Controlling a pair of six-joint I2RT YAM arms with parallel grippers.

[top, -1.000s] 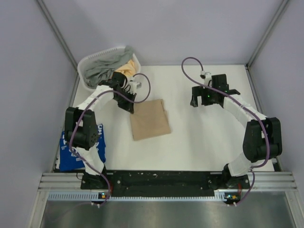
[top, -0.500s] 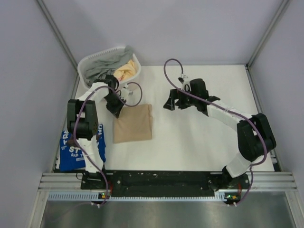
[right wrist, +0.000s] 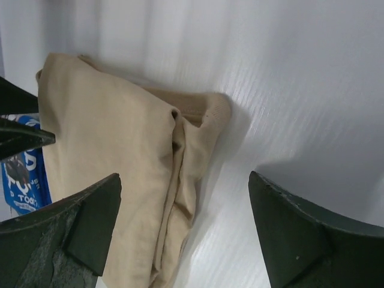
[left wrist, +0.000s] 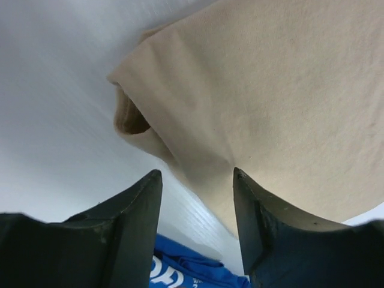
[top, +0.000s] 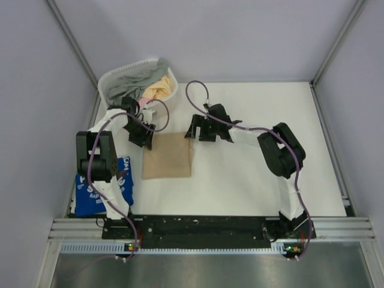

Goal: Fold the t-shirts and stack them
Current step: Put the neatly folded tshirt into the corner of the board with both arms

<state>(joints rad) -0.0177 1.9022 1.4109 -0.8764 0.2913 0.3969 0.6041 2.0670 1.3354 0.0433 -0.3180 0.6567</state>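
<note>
We find the left gripper (left wrist: pixel 197 207) part open, holding nothing, at the far-left corner of the folded tan t-shirt (left wrist: pixel 288 102). The right gripper (right wrist: pixel 186 240) is wide open and empty, facing the far-right corner. The blue t-shirt (top: pixel 90 193) lies near-left of the left gripper. We judge that stacking is in hand. Next: pinch both corners and carry tan onto blue.

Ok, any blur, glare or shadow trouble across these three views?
Top external: sharp, evenly lit, faint shadows only. Left wrist: tan t-shirt fairly crisp, left end effector dark, underexposed. Right wrist: right end effector soft-edged; shadow on the table beside the fold.
</note>
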